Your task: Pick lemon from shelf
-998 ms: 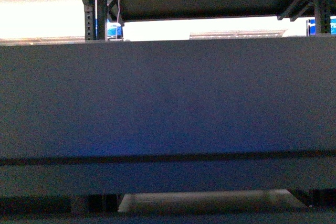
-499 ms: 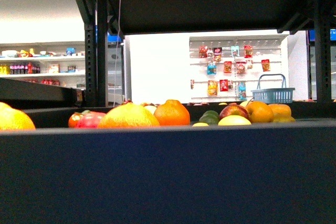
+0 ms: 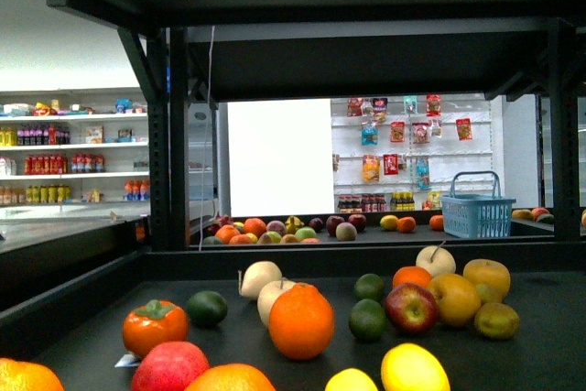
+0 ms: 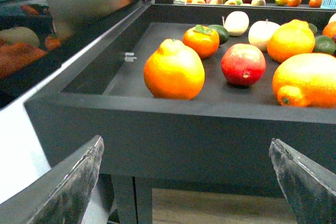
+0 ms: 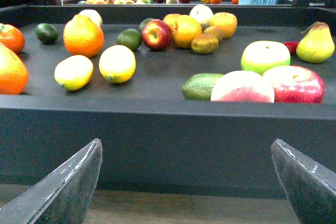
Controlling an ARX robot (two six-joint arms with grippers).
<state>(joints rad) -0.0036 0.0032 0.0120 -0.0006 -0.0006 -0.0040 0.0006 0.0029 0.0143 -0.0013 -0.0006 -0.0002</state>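
Two plain-yellow lemons (image 5: pixel 117 63) (image 5: pixel 73 72) lie side by side near the front of the shelf's black tier (image 5: pixel 168 129). The front view shows them low in the frame as a larger lemon (image 3: pixel 414 368) and a smaller lemon (image 3: pixel 352 380). My right gripper (image 5: pixel 186 142) is open and empty, in front of the tier's front rim and below it. My left gripper (image 4: pixel 186 148) is open too, with only the shelf's rim (image 4: pixel 184 124) and floor between its fingers. Neither arm shows in the front view.
Many other fruits crowd the tier: a big orange (image 3: pixel 300 320), a red apple (image 3: pixel 410 307), limes (image 3: pixel 367 320), an avocado (image 5: pixel 202 86), a pear (image 5: pixel 315 43). An upper tier (image 3: pixel 366 52) hangs overhead between black uprights (image 3: pixel 169 144). A blue basket (image 3: pixel 478 212) stands behind.
The front view has risen. A second ago the shelf's dark front panel filled it; now it looks over the rim onto the fruit.
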